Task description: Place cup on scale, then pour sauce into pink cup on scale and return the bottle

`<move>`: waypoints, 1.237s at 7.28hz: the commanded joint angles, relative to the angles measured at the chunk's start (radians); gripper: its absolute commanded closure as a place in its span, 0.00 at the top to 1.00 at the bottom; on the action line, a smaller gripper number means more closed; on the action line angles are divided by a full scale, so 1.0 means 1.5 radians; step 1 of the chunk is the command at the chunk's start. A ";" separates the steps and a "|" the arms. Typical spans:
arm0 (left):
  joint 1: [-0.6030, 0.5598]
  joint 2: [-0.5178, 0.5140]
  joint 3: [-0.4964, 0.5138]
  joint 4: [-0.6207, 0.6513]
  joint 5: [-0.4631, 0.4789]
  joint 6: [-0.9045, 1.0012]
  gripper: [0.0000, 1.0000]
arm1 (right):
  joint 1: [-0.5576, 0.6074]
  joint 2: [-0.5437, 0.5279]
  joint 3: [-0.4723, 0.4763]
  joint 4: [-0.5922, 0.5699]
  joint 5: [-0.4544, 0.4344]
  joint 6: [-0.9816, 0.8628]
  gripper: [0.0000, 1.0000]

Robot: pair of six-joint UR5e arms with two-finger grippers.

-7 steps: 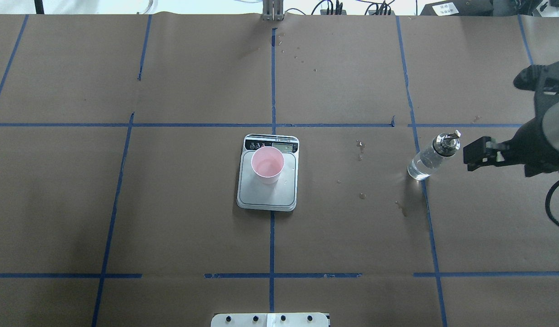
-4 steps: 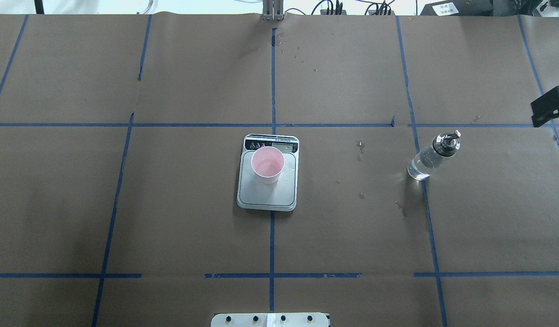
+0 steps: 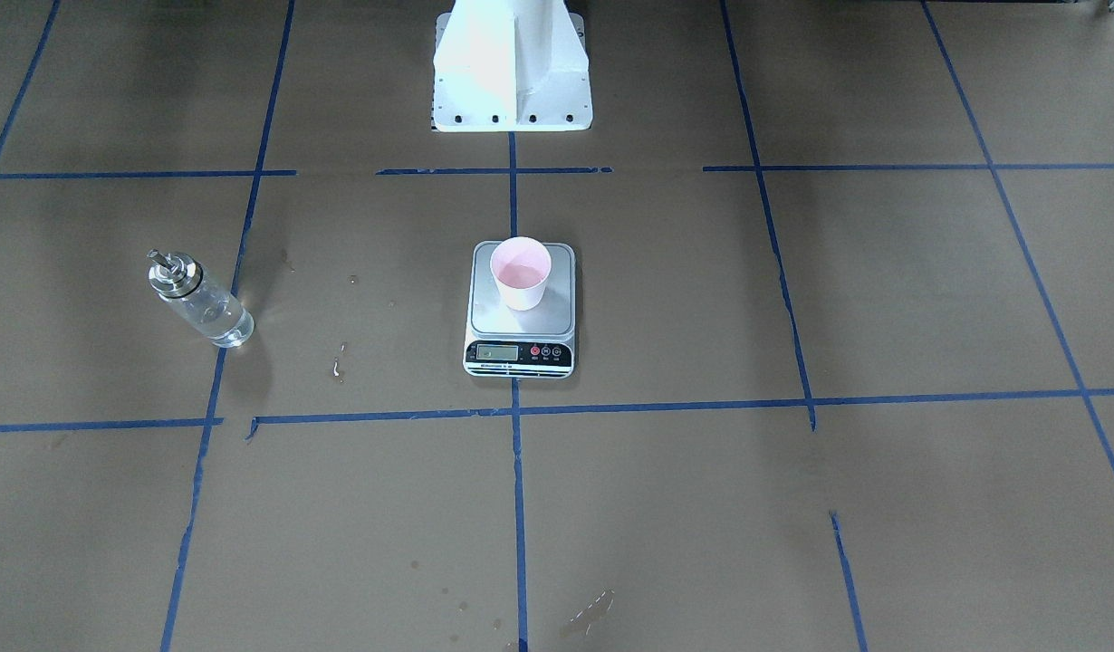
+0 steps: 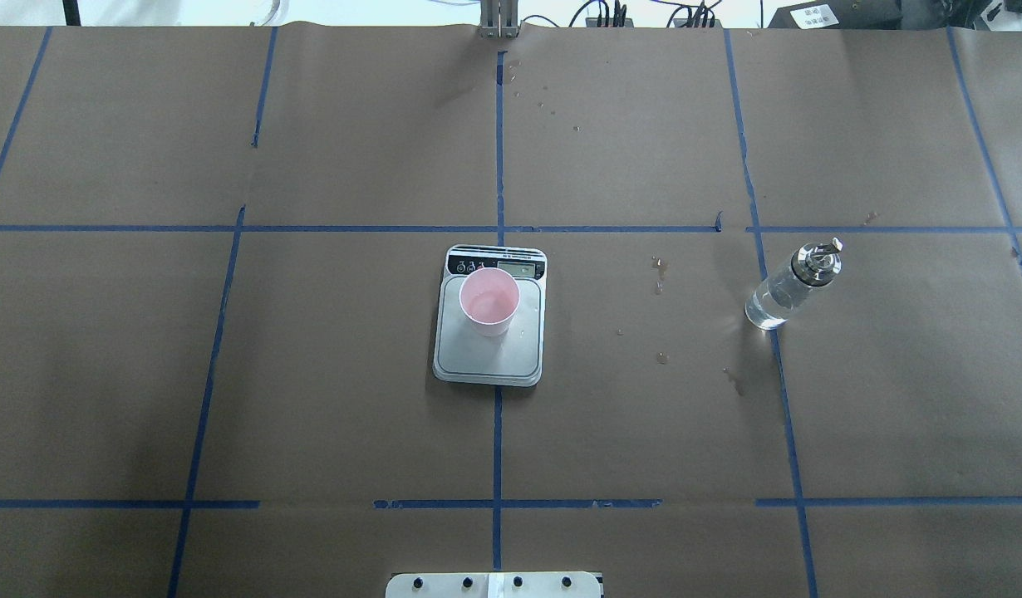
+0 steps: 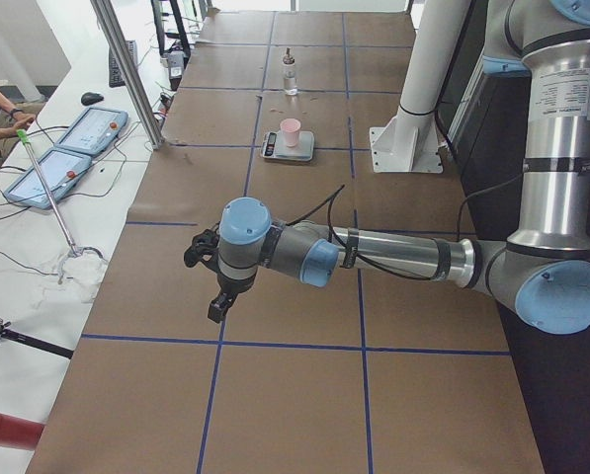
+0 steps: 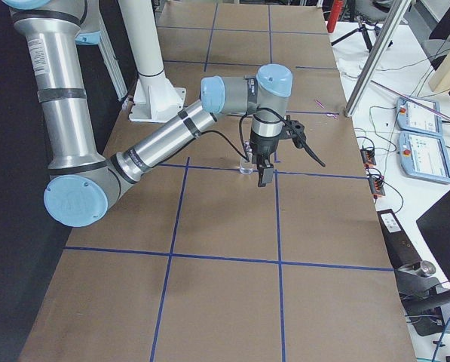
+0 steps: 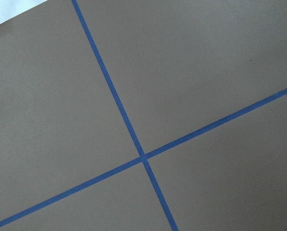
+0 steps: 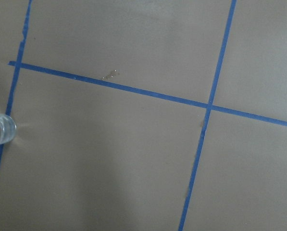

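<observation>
While the cup [image 4: 489, 301] stands on the scale [image 4: 488, 364], the bottle [image 4: 789, 286] stands upright, well apart on the robot's right; whether the left gripper [image 5: 218, 306] or right gripper [image 6: 262, 173] is open cannot be told.

The place was a robotics lab. A table [image 4: 312, 374] papered brown and gridded with blue tape [image 4: 497, 432] carried a white pedestal [image 3: 512, 63] bearing industrial arms [image 5: 393, 255]. Teach pendants [image 5: 89, 130] lay on a white bench [image 5: 18, 237] alongside, amid loose cables.
</observation>
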State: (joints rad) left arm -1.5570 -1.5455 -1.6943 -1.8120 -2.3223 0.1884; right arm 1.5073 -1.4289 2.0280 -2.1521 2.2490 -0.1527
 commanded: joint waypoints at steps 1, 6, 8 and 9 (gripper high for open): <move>0.000 0.003 0.009 0.001 0.000 0.000 1.00 | 0.050 -0.063 -0.064 0.081 0.054 -0.071 1.00; 0.001 0.047 0.014 0.000 0.007 0.000 1.00 | 0.050 -0.127 -0.198 0.256 0.045 -0.062 1.00; 0.001 0.045 0.011 0.028 0.006 -0.003 1.00 | 0.050 -0.128 -0.204 0.259 0.046 -0.054 1.00; 0.001 0.042 0.012 0.040 0.007 -0.003 1.00 | 0.050 -0.129 -0.218 0.302 0.048 -0.037 1.00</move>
State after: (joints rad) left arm -1.5560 -1.4783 -1.6762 -1.7790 -2.3125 0.1850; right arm 1.5815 -1.6218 1.7199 -1.7507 2.3184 -0.2291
